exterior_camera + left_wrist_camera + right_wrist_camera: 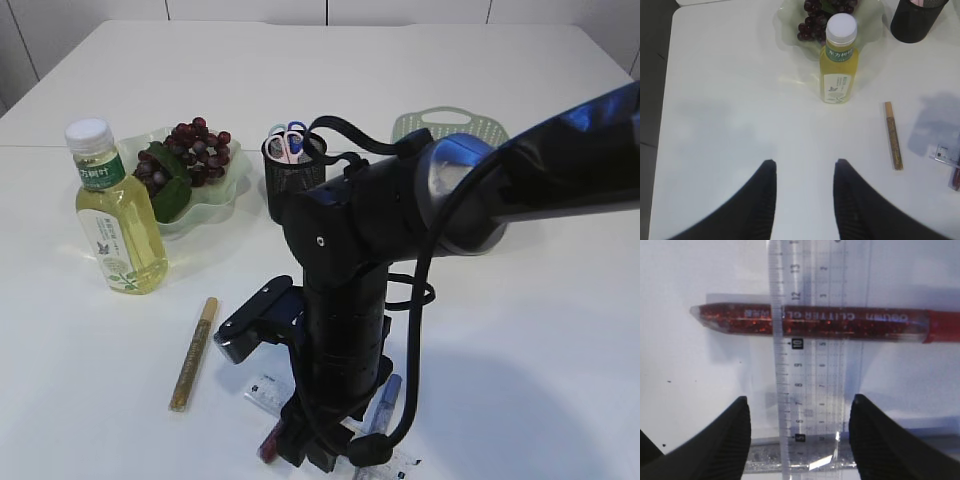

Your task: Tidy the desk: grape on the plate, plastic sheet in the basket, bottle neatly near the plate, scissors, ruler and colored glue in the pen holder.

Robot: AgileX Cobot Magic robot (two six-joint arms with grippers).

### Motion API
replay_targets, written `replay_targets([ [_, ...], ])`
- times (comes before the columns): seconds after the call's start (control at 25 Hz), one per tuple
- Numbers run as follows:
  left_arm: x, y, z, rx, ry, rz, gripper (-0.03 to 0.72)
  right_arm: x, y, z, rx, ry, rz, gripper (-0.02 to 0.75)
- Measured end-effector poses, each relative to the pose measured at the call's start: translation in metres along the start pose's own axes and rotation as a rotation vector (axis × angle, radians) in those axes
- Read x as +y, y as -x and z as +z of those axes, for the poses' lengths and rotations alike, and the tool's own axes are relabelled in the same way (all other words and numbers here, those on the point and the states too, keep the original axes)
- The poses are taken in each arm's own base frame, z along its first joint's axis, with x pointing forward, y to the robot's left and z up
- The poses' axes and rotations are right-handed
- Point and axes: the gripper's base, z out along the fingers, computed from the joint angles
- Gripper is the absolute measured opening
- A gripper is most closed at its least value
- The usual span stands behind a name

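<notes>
So grapes [190,150] and scissors [289,141] are sorted; my right gripper [797,437] hangs spread over the ruler [807,365], glue pens still left.

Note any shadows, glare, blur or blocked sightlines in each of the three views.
Exterior view: the right arm fills the middle, hiding most of the ruler; soft shadow on the table. Left wrist view: evenly lit and sharp, faint grey shadow patches, the fingers dark at the bottom. Right wrist view: close-up, the red glitter glue slightly soft, a glare streak near the ruler's lower end.
</notes>
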Motion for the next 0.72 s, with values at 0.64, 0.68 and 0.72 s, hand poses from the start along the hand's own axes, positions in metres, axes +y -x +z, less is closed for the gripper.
replay_targets([
  [0.64,0.0002,0.0001,0.0000,-0.001,0.002,0.001,0.279,-0.0007,0.0008,0.0071,0.018,0.007,0.004,0.417],
  [0.68,0.0002,0.0001,0.0000,-0.001,0.002,0.001,0.279,-0.0007,0.0008,0.0071,0.018,0.007,0.004,0.402],
  [0.72,0.0002,0.0001,0.0000,-0.001,0.002,0.001,0.279,-0.0007,0.0008,0.0072,0.018,0.007,0.004,0.378],
])
